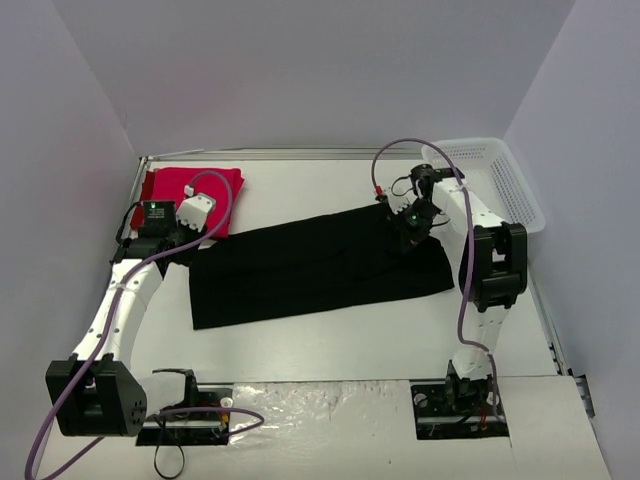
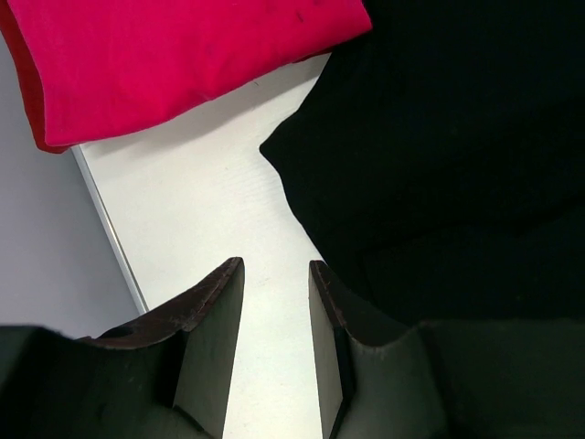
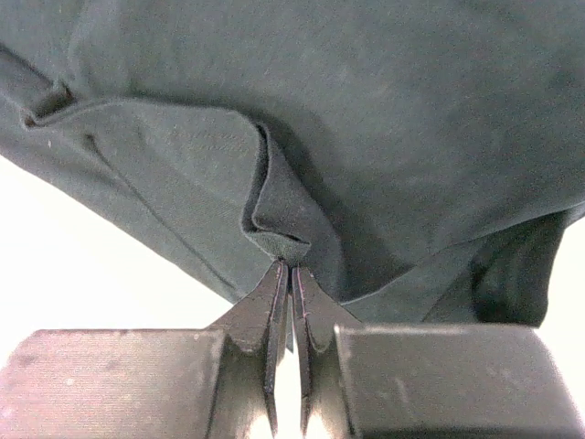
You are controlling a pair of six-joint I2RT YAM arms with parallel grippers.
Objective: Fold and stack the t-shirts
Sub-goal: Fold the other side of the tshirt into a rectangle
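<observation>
The black t-shirt (image 1: 315, 265) lies as a long folded band across the middle of the table. The red t-shirt (image 1: 192, 195) lies folded at the far left corner. My right gripper (image 1: 412, 228) is shut on a pinched fold of the black t-shirt (image 3: 283, 229) near its far right end. My left gripper (image 1: 185, 245) is open and empty above bare table, between the red t-shirt (image 2: 174, 64) and the black t-shirt's left end (image 2: 439, 174); its fingers (image 2: 215, 306) touch neither shirt.
A white mesh basket (image 1: 500, 180) stands at the far right corner, close behind my right arm. Grey walls close in the table on the left, back and right. The table's left edge rail (image 2: 110, 229) runs just left of my left gripper.
</observation>
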